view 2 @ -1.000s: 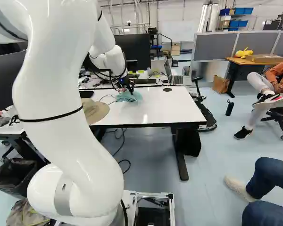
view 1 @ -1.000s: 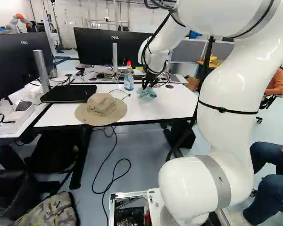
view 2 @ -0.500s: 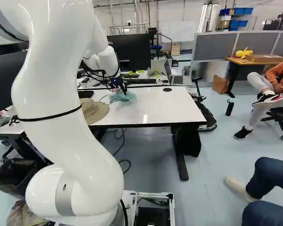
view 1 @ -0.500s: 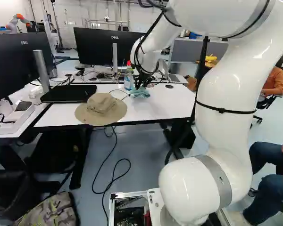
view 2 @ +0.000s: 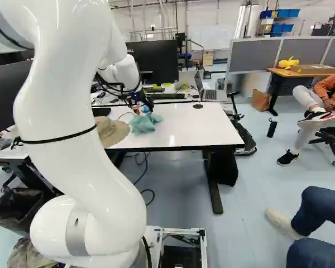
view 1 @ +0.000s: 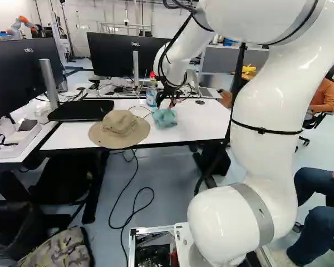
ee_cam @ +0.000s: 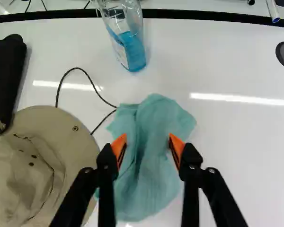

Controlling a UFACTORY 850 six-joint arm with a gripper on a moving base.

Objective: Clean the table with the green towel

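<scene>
Green towel (ee_cam: 149,179) has slid toward the near edge of the surface (view 2: 198,127), beneath and between the widely parted fingers (view 2: 149,103).

In the left base view, you have two monitors (view 1: 128,53) toward the upper left; mid-frame, one hat (view 1: 119,125), one bottle (view 1: 151,97), one towel (view 1: 165,118).

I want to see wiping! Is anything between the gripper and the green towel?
Nothing visible: the open gripper is right at the green towel. The bottle of blue liquid and brimmed hat are outside that gap.
</scene>
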